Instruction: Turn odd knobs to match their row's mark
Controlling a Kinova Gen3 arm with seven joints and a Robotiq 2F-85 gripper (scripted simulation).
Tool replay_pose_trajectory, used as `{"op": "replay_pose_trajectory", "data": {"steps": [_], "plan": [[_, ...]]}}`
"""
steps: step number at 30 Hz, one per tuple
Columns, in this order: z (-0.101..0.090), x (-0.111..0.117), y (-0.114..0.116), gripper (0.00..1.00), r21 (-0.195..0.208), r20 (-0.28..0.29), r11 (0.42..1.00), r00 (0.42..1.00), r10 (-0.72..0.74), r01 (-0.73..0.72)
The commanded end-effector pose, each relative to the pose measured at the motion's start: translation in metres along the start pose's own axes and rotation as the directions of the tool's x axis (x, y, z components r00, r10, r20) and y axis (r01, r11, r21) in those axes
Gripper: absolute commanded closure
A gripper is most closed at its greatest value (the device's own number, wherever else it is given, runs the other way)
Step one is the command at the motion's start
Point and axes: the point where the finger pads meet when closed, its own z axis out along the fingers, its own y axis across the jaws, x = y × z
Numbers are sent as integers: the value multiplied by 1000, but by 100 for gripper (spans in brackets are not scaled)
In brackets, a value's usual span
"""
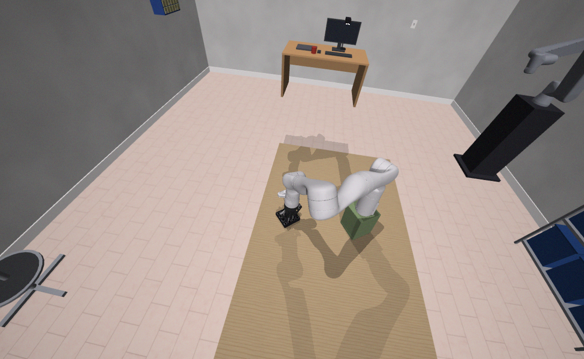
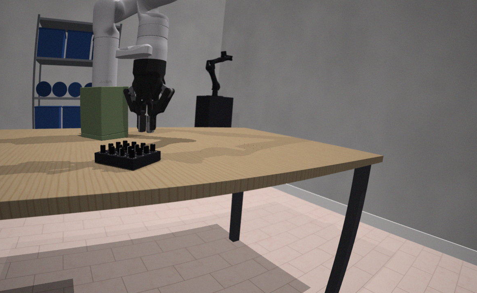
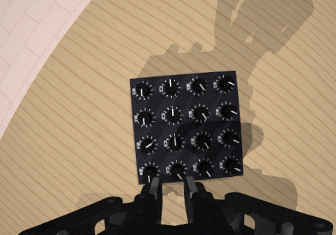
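Note:
The black knob box stands on the table. In the wrist view, knob C4 points lower right, while C1, C2 and C3 point up. Knob D3 appears to point upper right, while D1, D2 and D4 point down. Rows A and B each look aligned, pointing lower right. My gripper is partly open and empty, above table height. Its fingertips overlap the box's knob-4 edge in the wrist view.
The wooden table carries the green arm base beyond the box. The table's curved edge lies left of the box in the wrist view. Arm shadows cross the table and box.

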Motion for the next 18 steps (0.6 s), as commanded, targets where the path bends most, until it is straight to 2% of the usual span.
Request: {"op": "replay_pose_trajectory", "data": {"steps": [1,18], "plan": [[6,4,1,81,-4,-9,1000,1000,-7,7],[18,4,1,81,-4,-9,1000,1000,-3,2]]}}
